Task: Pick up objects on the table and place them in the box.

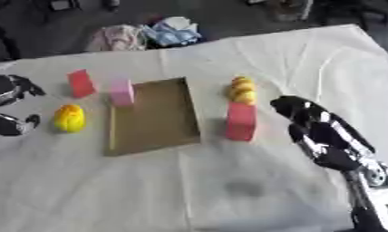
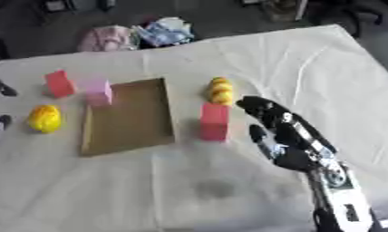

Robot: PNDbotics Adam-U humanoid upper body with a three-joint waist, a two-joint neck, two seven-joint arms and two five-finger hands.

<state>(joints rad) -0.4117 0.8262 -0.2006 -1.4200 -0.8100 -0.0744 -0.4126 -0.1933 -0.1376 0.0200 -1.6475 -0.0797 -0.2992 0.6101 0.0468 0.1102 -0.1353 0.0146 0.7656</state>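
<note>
A flat brown box (image 1: 153, 117) lies in the middle of the white cloth. Left of it are a red block (image 1: 80, 84), a pink block (image 1: 122, 92) at the box's far left corner, and a yellow rounded object (image 1: 70, 118). Right of the box stands a taller red block (image 1: 241, 121) with a yellow-orange lumpy object (image 1: 243, 90) just behind it. My right hand (image 1: 320, 131) hovers just right of that red block, fingers extended toward the far side, holding nothing. My left hand (image 1: 11, 106) shows at the left edge beside the yellow object, fingers relaxed.
The white cloth (image 1: 253, 190) covers the table. Crumpled pink and pale blue cloths (image 1: 146, 35) lie on the floor beyond its far edge. A faint grey stain (image 1: 243, 188) marks the near middle of the cloth.
</note>
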